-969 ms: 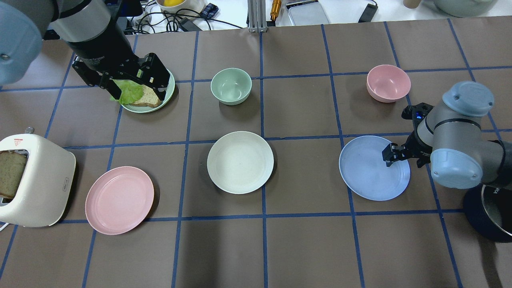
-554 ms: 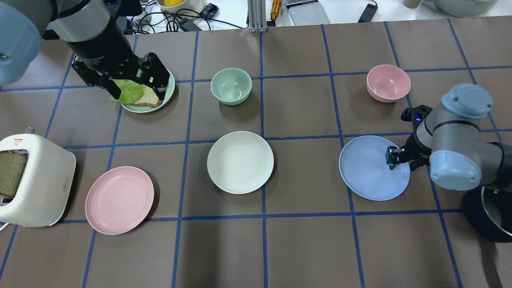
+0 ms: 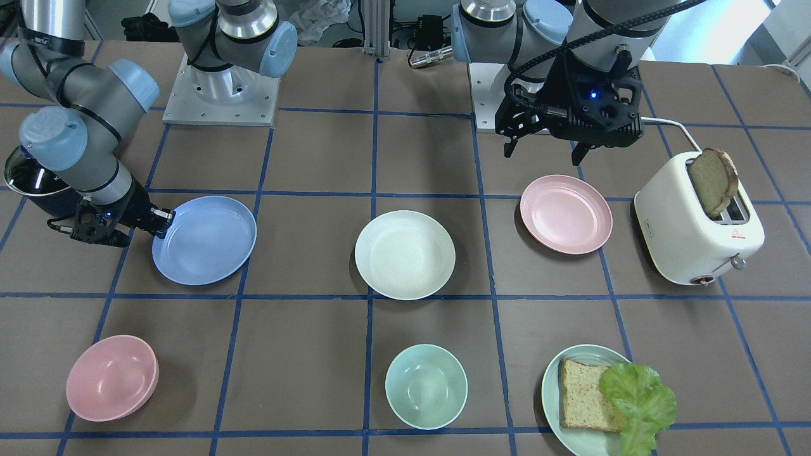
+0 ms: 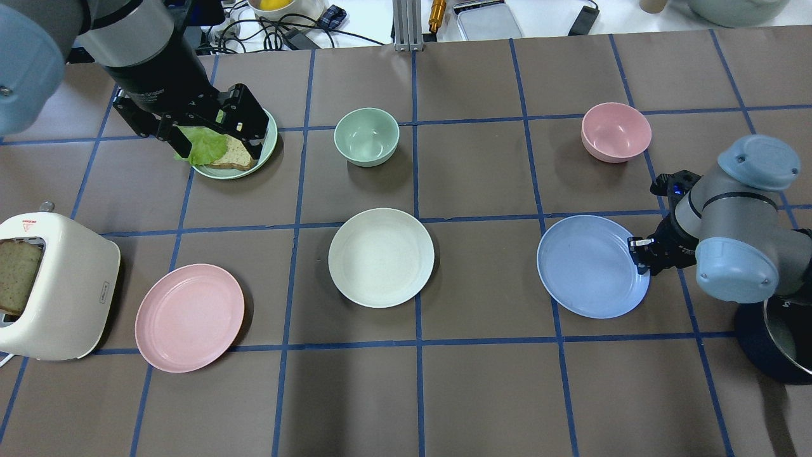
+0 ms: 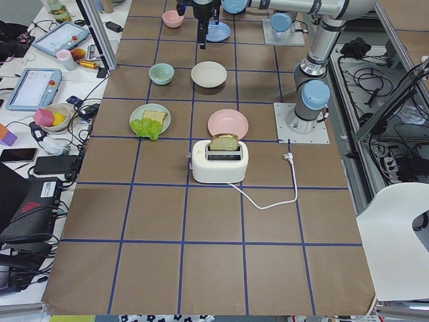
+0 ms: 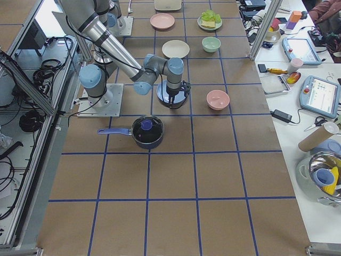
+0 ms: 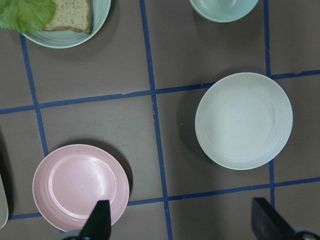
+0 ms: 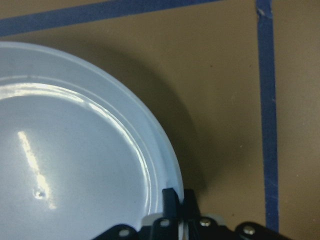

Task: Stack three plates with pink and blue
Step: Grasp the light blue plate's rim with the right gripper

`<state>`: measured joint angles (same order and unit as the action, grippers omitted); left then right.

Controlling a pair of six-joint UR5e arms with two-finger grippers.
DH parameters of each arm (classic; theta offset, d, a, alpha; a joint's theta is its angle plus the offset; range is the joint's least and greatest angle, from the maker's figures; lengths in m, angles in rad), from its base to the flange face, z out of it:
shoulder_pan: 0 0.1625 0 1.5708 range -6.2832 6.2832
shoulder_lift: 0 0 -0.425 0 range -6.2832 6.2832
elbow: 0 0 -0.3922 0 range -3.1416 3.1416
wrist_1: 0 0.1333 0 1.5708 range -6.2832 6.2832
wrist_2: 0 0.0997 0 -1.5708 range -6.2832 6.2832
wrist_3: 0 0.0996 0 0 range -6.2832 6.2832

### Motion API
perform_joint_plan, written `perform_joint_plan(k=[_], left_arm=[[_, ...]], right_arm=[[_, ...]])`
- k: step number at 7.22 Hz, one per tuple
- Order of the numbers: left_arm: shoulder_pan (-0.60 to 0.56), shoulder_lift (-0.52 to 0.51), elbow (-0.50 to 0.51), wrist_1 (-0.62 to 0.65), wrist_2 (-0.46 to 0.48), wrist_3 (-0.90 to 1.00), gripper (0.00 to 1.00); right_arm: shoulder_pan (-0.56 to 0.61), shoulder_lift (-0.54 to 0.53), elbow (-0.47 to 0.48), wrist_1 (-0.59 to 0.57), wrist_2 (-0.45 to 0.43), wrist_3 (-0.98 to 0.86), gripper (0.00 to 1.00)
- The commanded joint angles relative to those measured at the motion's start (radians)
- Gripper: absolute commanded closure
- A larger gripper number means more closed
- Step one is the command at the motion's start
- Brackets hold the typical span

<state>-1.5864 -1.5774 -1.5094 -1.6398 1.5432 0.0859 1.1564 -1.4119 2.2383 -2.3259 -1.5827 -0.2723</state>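
Note:
The light blue plate (image 4: 587, 266) lies flat at the right. My right gripper (image 4: 639, 251) is low at its right rim, also seen in the front view (image 3: 166, 218). In the right wrist view (image 8: 179, 200) its fingertips are almost together, one on each side of the blue rim (image 8: 165, 150). I cannot tell if they pinch it. The cream-white plate (image 4: 380, 257) lies in the middle and the pale pink plate (image 4: 189, 317) at the left. My left gripper (image 4: 219, 127) hangs high, open and empty; its wrist view shows the pink plate (image 7: 80, 187) and cream plate (image 7: 243, 120) below.
A white toaster (image 4: 57, 285) with bread stands left of the pink plate. A mint plate with bread and lettuce (image 3: 595, 399), a mint bowl (image 4: 366, 136) and a pink bowl (image 4: 615, 131) sit along the far row. A dark pot (image 4: 777, 343) is beside my right arm.
My right gripper has moved a little and almost closed at the blue plate's right rim. The plate has stayed in place. The left arm has not moved.

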Motion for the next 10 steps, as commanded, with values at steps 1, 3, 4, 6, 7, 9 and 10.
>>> perform_joint_plan(k=[1,3,4,6,7,9,10], left_arm=[[0.0,0.0,0.0,0.0,0.0,0.0,0.0],[-0.001,-0.001,0.0,0.0,0.0,0.0,0.0],[0.0,0.0,0.002,0.0,0.0,0.0,0.0],[0.0,0.0,0.002,0.002,0.0,0.0,0.0],[0.0,0.0,0.002,0.002,0.0,0.0,0.0],[0.0,-0.001,0.002,0.002,0.0,0.0,0.0],[0.0,0.0,0.002,0.002,0.0,0.0,0.0]], right_arm=[[-0.001,-0.018,0.0,0.014,0.001,-0.002,1.0],[-0.003,-0.024,-0.002,0.016,0.001,-0.002,1.0],[-0.001,-0.036,0.0,0.014,0.003,-0.002,1.0],[-0.001,-0.048,-0.008,0.035,0.003,-0.002,1.0],[-0.001,-0.053,-0.011,0.036,0.003,-0.004,1.0],[-0.001,-0.067,-0.014,0.045,0.016,-0.004,1.0],[0.0,-0.071,-0.025,0.065,0.02,-0.002,1.0]])
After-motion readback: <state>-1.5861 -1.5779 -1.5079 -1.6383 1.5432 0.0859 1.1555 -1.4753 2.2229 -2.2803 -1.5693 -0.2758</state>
